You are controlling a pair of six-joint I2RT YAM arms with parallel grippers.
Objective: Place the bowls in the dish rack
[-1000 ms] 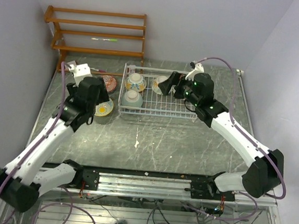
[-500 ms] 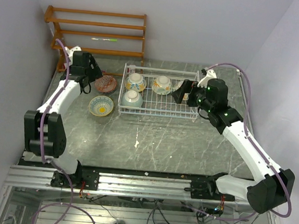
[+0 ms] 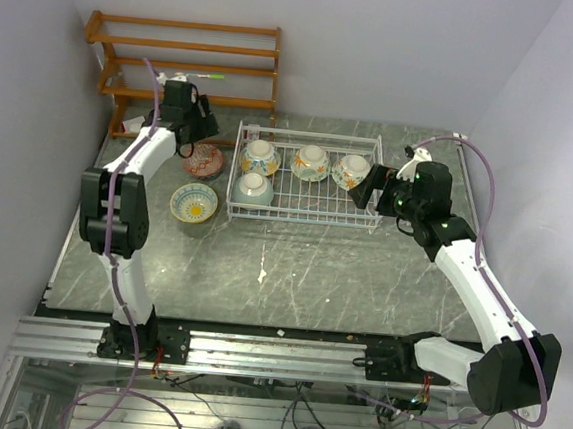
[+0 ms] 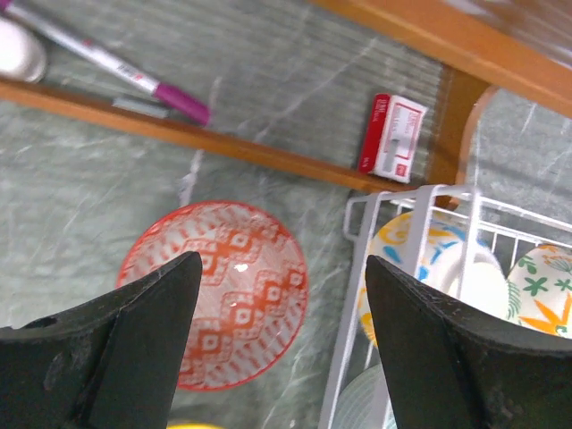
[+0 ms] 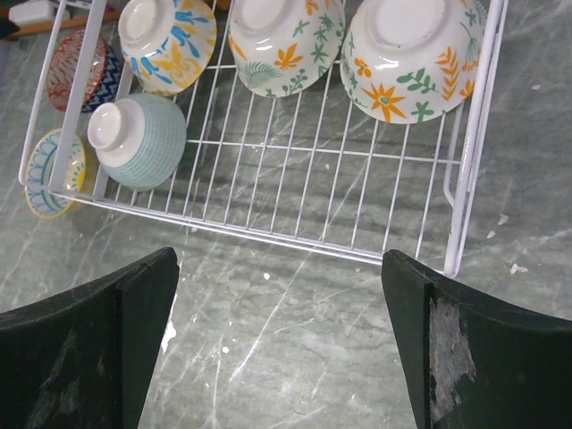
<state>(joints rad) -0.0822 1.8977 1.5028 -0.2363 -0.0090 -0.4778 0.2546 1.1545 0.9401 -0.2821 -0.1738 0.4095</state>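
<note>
The white wire dish rack (image 3: 301,216) holds four upside-down bowls: a yellow-blue one (image 3: 260,156), two floral ones (image 3: 311,161) (image 3: 352,170), and a teal one (image 3: 254,188). All four show in the right wrist view (image 5: 167,36) (image 5: 284,40) (image 5: 407,54) (image 5: 138,138). A reddish bowl (image 3: 203,160) and a yellow-blue bowl (image 3: 194,202) sit upright on the table left of the rack. My left gripper (image 3: 196,128) hangs open above the reddish bowl (image 4: 223,286), empty. My right gripper (image 3: 369,187) is open and empty at the rack's front right corner (image 5: 465,161).
A brown wooden slatted shelf (image 3: 185,60) stands at the back left with a green-capped marker (image 4: 116,67) on it. A small red and white box (image 4: 393,138) lies by the shelf leg, close to the rack's back left corner (image 4: 411,190). Walls close in on both sides.
My left arm swung from over the yellow-blue bowl back to the reddish bowl by the shelf. A third bowl now stands in the rack's back row, and my right gripper drew back right.
</note>
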